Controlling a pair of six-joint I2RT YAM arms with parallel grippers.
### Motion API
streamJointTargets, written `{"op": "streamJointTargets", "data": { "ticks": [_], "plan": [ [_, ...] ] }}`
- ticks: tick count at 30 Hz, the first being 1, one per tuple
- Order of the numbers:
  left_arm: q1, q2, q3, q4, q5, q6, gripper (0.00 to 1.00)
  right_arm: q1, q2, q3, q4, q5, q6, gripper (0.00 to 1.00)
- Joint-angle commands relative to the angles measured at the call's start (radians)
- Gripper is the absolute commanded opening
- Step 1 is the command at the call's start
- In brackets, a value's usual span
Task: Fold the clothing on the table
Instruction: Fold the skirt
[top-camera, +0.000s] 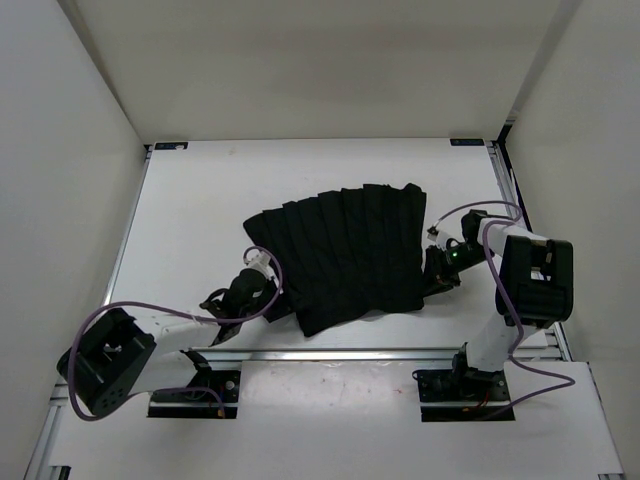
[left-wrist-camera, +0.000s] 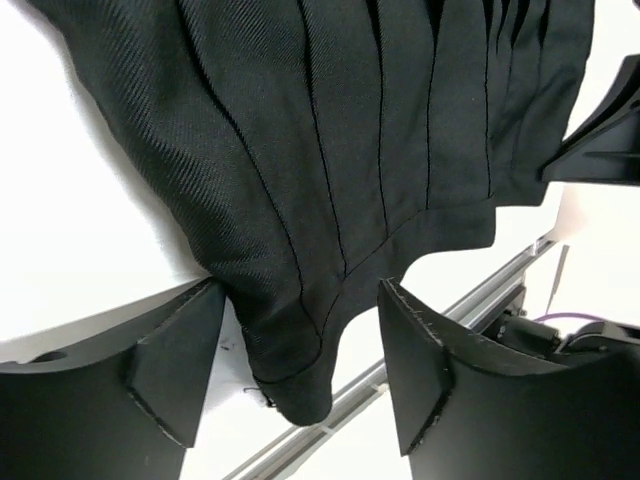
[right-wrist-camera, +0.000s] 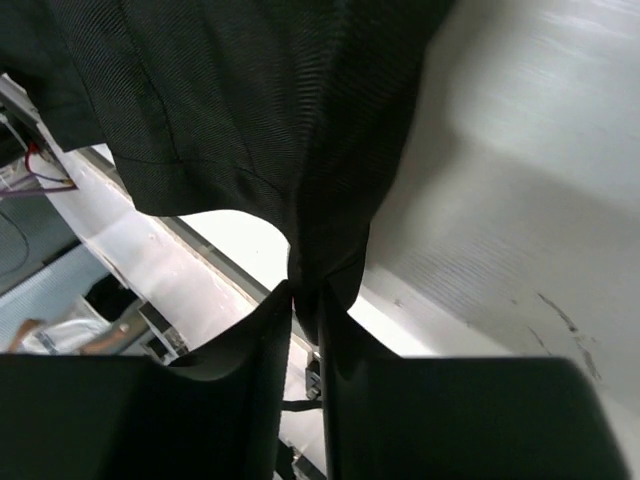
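Closest in the right wrist view, my right tool (right-wrist-camera: 305, 295) has its fingers pinched nearly together on a fold at the edge of the clothing (right-wrist-camera: 250, 110), so it is holding the fabric. On the other side my left tool (left-wrist-camera: 298, 290) stands wide, with a hem corner of the clothing sitting between its fingers, unclamped. From above, the black pleated clothing lies spread on the white worktop (top-camera: 200, 190) between both arms, its near hem just beside the metal rail (top-camera: 330, 352)
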Motion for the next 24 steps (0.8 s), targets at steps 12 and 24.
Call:
{"op": "streamJointTargets", "data": {
  "ticks": [12,24],
  "plan": [
    [0.003,-0.028,-0.032,-0.074,0.045,0.020,0.00,-0.004,-0.026,-0.011,-0.004,-0.059,-0.010,0.00],
    [0.120,-0.525,-0.081,-0.426,0.071,-0.054,0.00,-0.040,-0.181,0.062,-0.162,-0.047,-0.145,0.00]
  ]
}}
